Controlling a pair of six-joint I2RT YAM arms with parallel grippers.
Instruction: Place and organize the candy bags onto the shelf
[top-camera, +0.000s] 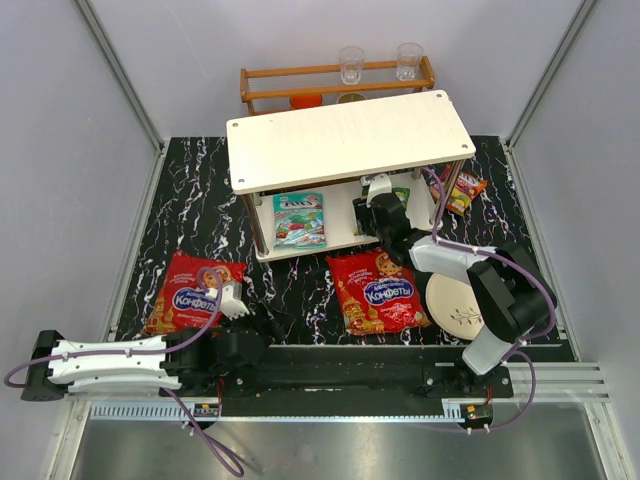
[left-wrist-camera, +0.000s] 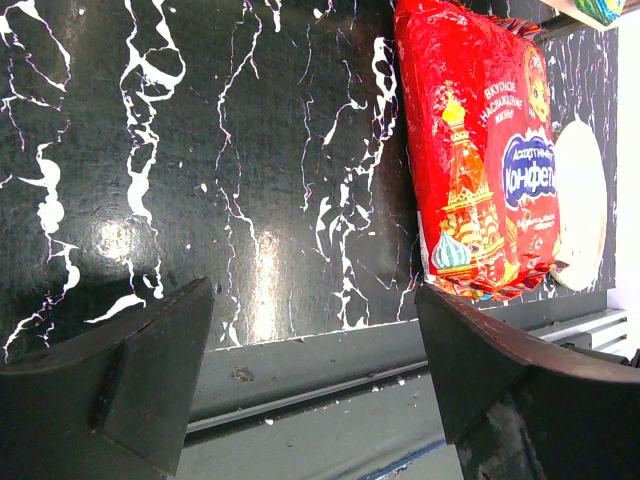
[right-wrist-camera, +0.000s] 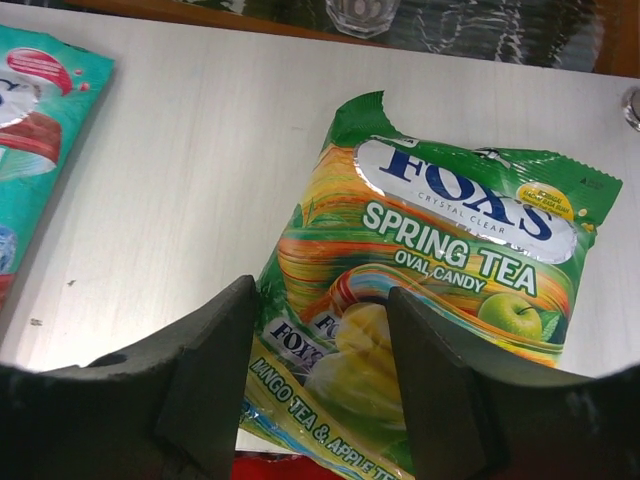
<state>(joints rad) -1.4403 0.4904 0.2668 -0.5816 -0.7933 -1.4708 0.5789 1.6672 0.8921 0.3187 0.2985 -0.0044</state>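
We see a narrow brown wooden rack (top-camera: 290, 72) at the far edge of the black, white-veined mat (top-camera: 195, 205). One clear glass (top-camera: 351, 64) stands near the middle of its top rail, a second glass (top-camera: 408, 60) stands at its right end, and an orange object (top-camera: 305, 100) sits on its lower level. Well in front of the rack and toward its right, a round cream plate (top-camera: 455, 305) lies flat on the mat.

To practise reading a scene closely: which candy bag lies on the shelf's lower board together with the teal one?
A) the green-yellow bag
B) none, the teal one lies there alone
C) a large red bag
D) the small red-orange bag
A: the right wrist view shows the green-yellow bag lying flat on the white lower board of the shelf, with the teal bag to its left.
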